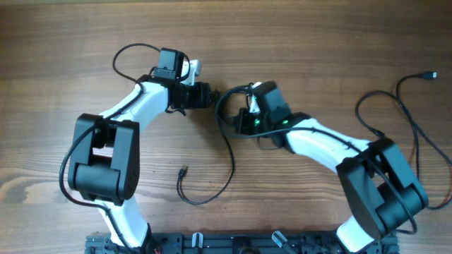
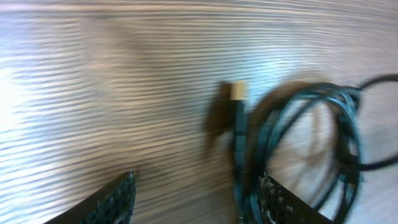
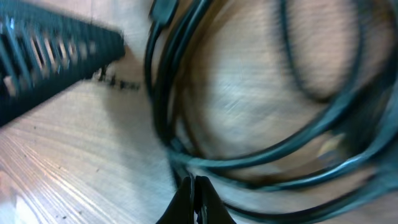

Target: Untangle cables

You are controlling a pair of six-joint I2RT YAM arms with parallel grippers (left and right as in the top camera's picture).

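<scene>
A coil of thin black cables (image 1: 227,106) lies between my two grippers, and one strand trails down to a small plug (image 1: 183,171). My left gripper (image 1: 203,95) is open at the coil's left edge. In the left wrist view its fingers (image 2: 199,200) are spread, and a strand with a gold-tipped plug (image 2: 237,91) runs along the inside of the right finger, with the coil (image 2: 329,130) beyond. My right gripper (image 1: 244,118) sits in the coil. In the right wrist view its tips (image 3: 194,186) are pressed together on a strand of the coil (image 3: 249,163).
A second thin black cable (image 1: 395,106) loops at the far right of the wooden table (image 1: 318,42), with its plug (image 1: 428,74) near the right edge. The left gripper's ribbed finger (image 3: 56,50) shows at the upper left of the right wrist view.
</scene>
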